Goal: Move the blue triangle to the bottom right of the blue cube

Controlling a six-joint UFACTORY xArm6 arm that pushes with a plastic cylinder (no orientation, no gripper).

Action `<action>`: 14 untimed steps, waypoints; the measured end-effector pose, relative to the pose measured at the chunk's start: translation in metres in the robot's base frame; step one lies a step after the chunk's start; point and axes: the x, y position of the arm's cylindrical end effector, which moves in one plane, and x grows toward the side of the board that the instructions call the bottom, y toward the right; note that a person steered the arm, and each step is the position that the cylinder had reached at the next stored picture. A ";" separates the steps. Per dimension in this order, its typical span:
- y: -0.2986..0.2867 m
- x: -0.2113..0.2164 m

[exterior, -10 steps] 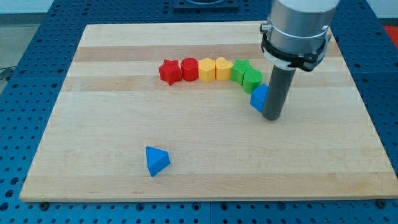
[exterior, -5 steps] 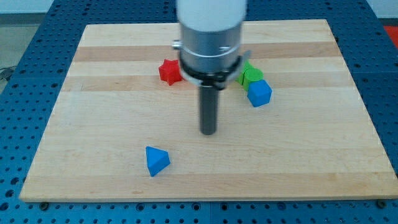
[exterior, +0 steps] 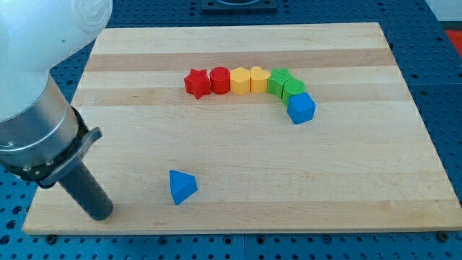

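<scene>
While the arm leans in from the near left corner, my tip [exterior: 102,214] rests on the wooden board [exterior: 361,180] close to its near edge; being a plain dark rod, it grasps nothing and touches no block. Just to its right, with a clear gap of bare wood between them, sits the blue triangle [exterior: 181,186], alone on the near part of the board. Farther back and toward the middle, a row of blocks runs left to right, each one touching the next: a red star [exterior: 196,82], a red cylinder [exterior: 219,80], a yellow block [exterior: 240,80] with flat faces, a second yellow block [exterior: 259,79] whose exact shape I cannot make out, then a green star [exterior: 279,81] and a green cylinder [exterior: 293,90] as the line bends nearer. At the right end of that curve the blue cube [exterior: 301,108] sits tight against the green cylinder, a little nearer and to its right. That puts the blue triangle well apart from the blue cube, off to its near left, and the tip lies farther left again. Around the board, a blue perforated table top [exterior: 444,87] shows on both sides.
</scene>
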 end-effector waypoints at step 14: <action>0.204 -0.067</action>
